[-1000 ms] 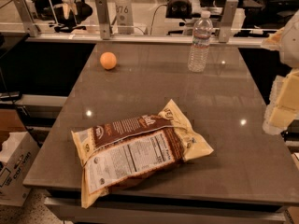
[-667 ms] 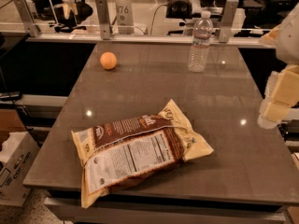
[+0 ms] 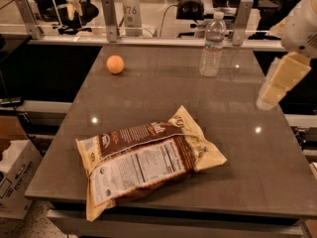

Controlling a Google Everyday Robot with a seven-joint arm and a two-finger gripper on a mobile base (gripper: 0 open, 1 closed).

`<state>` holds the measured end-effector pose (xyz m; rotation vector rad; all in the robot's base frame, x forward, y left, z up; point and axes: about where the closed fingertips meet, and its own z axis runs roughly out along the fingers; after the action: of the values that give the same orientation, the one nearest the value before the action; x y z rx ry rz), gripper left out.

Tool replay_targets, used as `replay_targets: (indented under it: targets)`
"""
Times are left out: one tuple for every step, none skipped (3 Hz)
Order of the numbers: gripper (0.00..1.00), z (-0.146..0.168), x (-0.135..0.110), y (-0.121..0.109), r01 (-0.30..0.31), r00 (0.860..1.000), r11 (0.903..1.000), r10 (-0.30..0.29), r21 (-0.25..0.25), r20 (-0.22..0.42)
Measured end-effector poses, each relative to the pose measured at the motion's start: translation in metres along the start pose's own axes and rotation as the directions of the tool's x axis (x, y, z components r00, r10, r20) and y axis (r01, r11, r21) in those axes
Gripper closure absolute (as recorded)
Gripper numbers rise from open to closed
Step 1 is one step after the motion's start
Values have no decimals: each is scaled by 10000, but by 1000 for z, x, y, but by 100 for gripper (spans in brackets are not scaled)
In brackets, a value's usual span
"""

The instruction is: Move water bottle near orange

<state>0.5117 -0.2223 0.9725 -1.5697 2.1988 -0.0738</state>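
The water bottle (image 3: pixel 213 44) stands upright at the far right of the grey table (image 3: pixel 163 90); it is clear plastic with a white cap and a pale label band. The orange (image 3: pixel 115 64) rests at the far left of the table, well apart from the bottle. My gripper (image 3: pixel 267 99) hangs pale and cream-coloured over the table's right edge. It is to the right of the bottle, nearer the camera, and touches nothing.
A large brown and cream snack bag (image 3: pixel 146 158) lies on the near half of the table. A rail with metal posts (image 3: pixel 110 18) runs behind the far edge. A cardboard box (image 3: pixel 15 180) sits on the floor at the left.
My gripper has moved farther away and to the left, in over the table's right edge. The bottle, orange and bag have not moved.
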Motion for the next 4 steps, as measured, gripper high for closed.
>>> replay_targets:
  targets:
    - [0, 18, -3, -42, -559, 9968, 9980, 540, 309, 591]
    - [0, 39, -8, -84, -991, 9883, 9946, 947, 319, 1194]
    - [0, 63, -16, -119, -1305, 9786, 9914, 1268, 121, 1621]
    - [0, 90, -24, -148, -1698, 9700, 9855, 1671, 4, 1763]
